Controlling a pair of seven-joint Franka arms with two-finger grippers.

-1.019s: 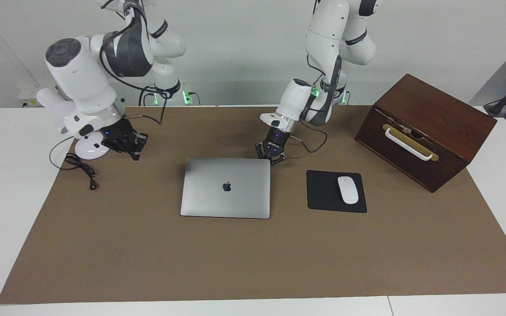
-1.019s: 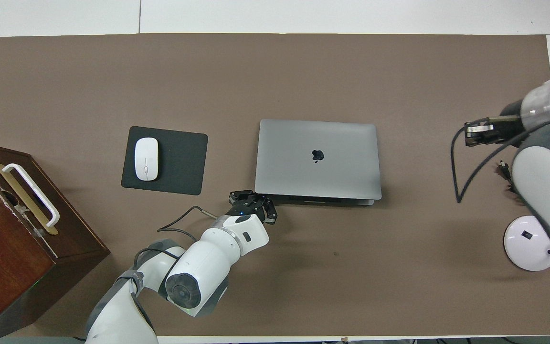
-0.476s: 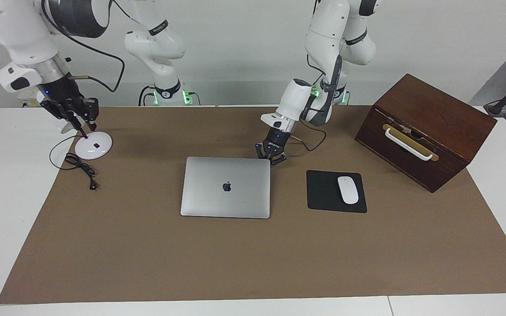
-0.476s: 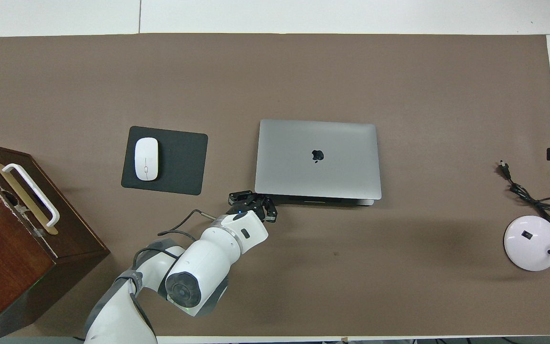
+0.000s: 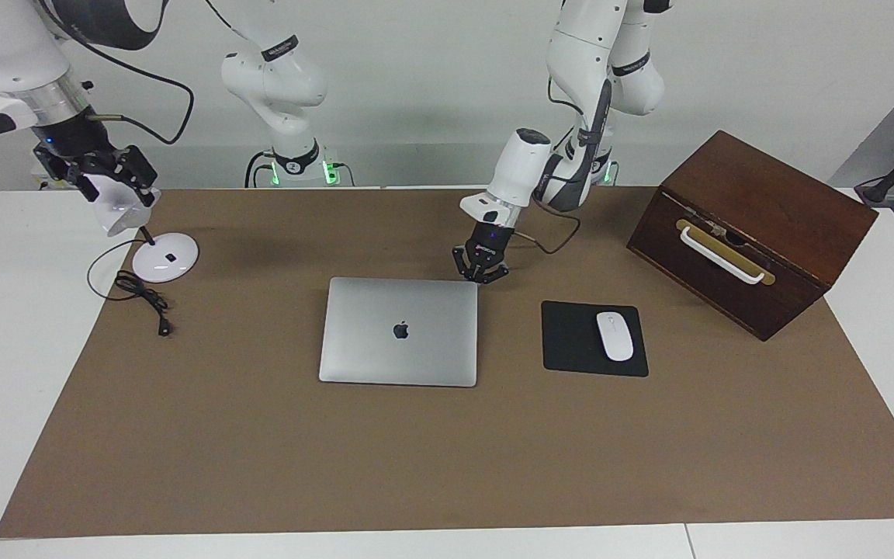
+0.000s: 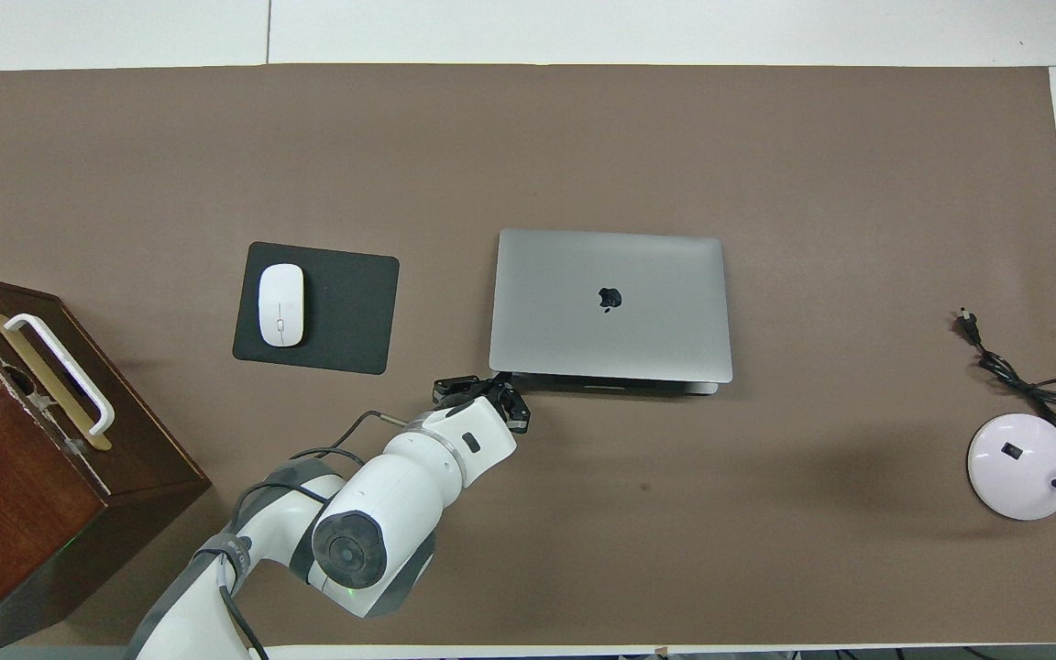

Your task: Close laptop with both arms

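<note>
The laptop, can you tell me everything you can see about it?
The laptop is thin, silver-grey and looks like metal, with a dark apple logo in the middle of its lid. The lid is raised a little, so it looks slightly open. It lies on the brown mat, beside the black mouse pad, and is bigger than the pad. The left gripper, shut, hangs at the laptop's corner nearest the robots on the mouse pad's side; whether it touches can't be told.

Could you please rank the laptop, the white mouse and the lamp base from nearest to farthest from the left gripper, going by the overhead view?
From the left gripper:
1. Laptop, right beside it.
2. White mouse, on the black pad toward the left arm's end.
3. Lamp base, at the right arm's end.
</note>
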